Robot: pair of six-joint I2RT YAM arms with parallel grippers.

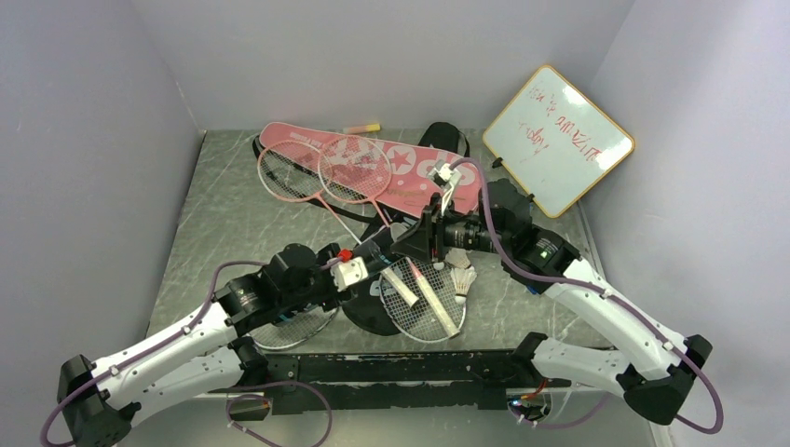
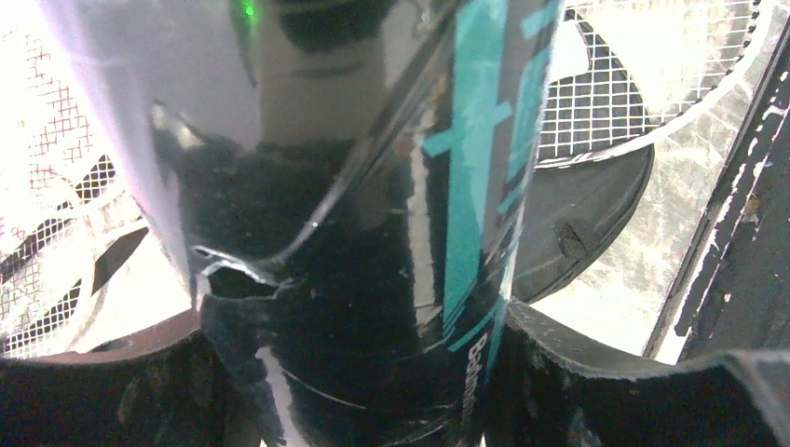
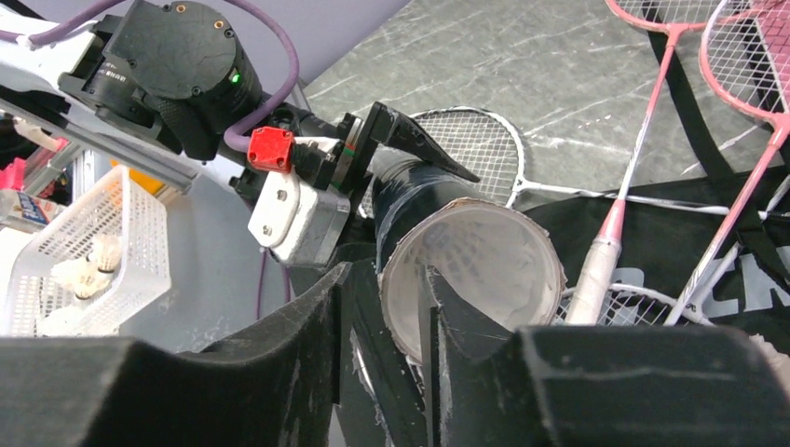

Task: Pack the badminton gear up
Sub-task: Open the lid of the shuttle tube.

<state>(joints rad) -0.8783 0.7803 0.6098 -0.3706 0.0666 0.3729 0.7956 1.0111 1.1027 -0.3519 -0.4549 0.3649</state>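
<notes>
The dark tube [image 1: 396, 250] with teal stripes hangs between both grippers above the middle of the table. My left gripper [image 1: 366, 267] is shut around its body, which fills the left wrist view [image 2: 373, 233]. My right gripper [image 3: 387, 289] is closing on the rim of the open mouth [image 3: 484, 261], one finger inside, one outside. Two pink rackets [image 1: 321, 172] lie on the pink SPORT cover [image 1: 415, 168]. White rackets [image 1: 424, 307] and a shuttlecock [image 1: 463, 279] lie below the tube, partly on the black cover [image 3: 745, 279].
The whiteboard [image 1: 559, 140] leans at the back right. A small pink-yellow marker [image 1: 361, 128] lies by the back wall. A white basket [image 3: 93, 251] holding shuttlecocks shows at the left of the right wrist view. A black rail [image 1: 401, 368] runs along the near edge.
</notes>
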